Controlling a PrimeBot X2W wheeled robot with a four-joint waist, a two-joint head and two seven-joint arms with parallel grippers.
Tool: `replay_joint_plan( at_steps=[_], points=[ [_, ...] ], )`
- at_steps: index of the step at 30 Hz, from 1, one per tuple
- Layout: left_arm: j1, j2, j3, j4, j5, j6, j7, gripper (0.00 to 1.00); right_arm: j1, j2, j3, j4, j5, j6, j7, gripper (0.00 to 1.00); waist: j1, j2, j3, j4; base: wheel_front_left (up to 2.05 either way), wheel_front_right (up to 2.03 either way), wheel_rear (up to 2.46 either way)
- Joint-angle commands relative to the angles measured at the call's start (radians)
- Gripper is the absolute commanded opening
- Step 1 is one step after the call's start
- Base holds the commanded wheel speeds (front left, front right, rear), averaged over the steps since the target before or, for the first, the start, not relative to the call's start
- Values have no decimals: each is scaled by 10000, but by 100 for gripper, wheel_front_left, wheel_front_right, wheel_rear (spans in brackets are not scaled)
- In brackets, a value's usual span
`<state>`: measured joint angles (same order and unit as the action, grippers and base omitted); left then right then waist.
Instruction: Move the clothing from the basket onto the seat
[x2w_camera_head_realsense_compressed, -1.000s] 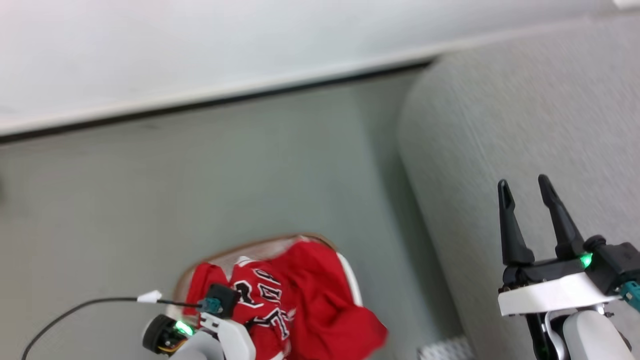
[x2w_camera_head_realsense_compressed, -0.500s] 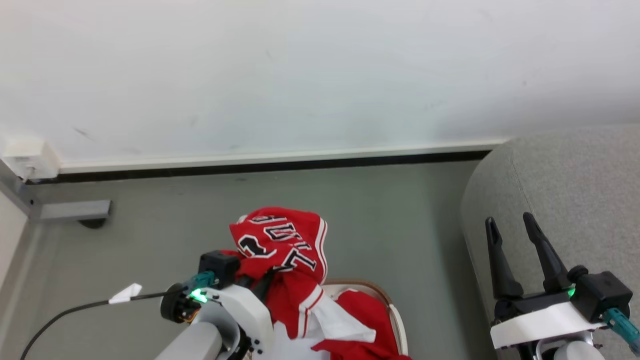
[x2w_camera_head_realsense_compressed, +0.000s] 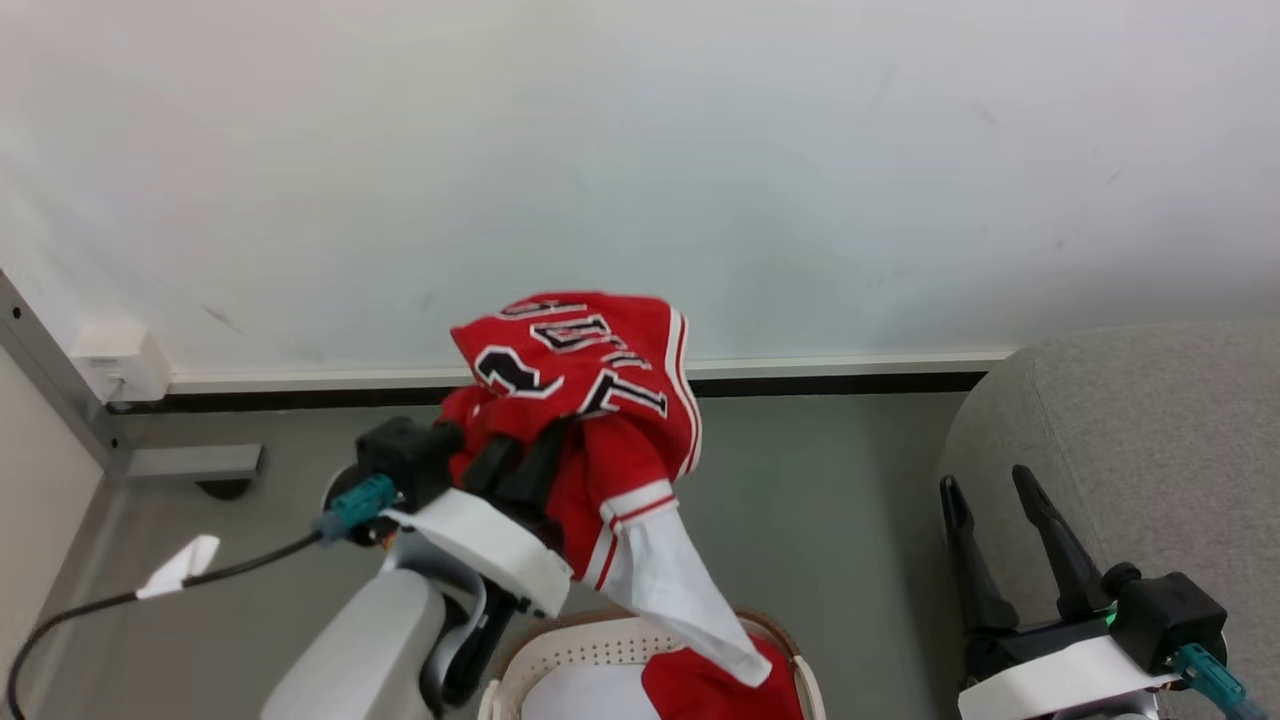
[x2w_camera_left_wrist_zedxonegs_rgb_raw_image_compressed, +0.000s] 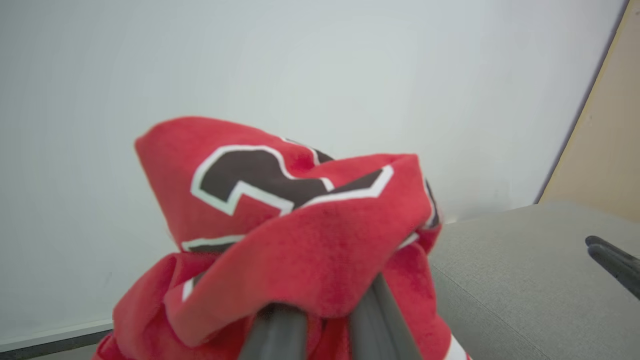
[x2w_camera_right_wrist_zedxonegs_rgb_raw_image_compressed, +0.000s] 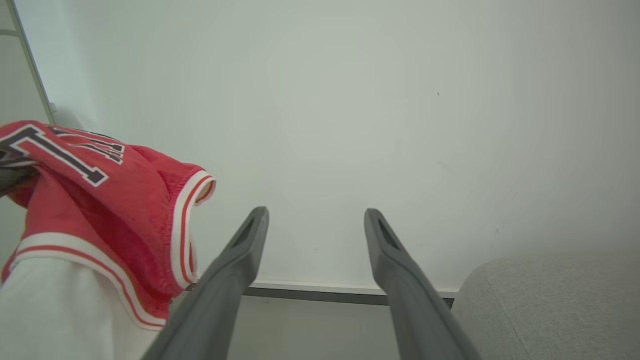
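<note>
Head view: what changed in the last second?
The left gripper, shut on the red jersey, lifted it out of the basket; it now hangs above the rim, white fabric trailing down. The camera tilted up too. Unchanged: the right gripper open and empty by the seat, more red clothing in the basket.

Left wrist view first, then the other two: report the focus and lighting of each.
Left wrist view: the clothing crowds the lens and looks soft, the left fingers under it blurred. Head view: fairly sharp but for slight motion blur on the left gripper and jersey, flat even light, no glare on the wall. Right wrist view: right fingers crisp, wall dimmer toward the right edge.
</note>
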<state>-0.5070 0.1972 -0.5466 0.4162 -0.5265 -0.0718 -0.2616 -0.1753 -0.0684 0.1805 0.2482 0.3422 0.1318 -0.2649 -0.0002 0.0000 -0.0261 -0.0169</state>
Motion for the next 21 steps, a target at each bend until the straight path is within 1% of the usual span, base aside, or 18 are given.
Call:
replay_joint_plan(
  at_steps=[1,7,11,14,18,21],
  points=[
    [-133,132,87,-316,-85,48,91,0,154,-39,30,15,52,-21,9,100,2,0,-41,27,0,0,0],
    [52,287,95,-1218,-206,278,495,0,270,-37,226,34,199,-21,9,100,2,0,-81,111,0,0,0],
    [237,295,40,-1444,-263,360,646,0,269,-122,344,-10,301,-21,9,100,2,0,-19,200,0,0,0],
    [265,286,-21,-1517,-268,374,688,0,141,-180,642,-110,469,-21,9,100,2,0,59,278,0,0,0],
    [267,207,-116,-1441,-238,381,649,0,-94,-351,1428,-261,827,-21,9,100,2,0,138,351,0,0,0],
    [318,133,-212,-1308,-223,362,570,0,-247,-527,2483,-338,1352,-21,9,100,2,0,152,407,0,0,0]
  ],
)
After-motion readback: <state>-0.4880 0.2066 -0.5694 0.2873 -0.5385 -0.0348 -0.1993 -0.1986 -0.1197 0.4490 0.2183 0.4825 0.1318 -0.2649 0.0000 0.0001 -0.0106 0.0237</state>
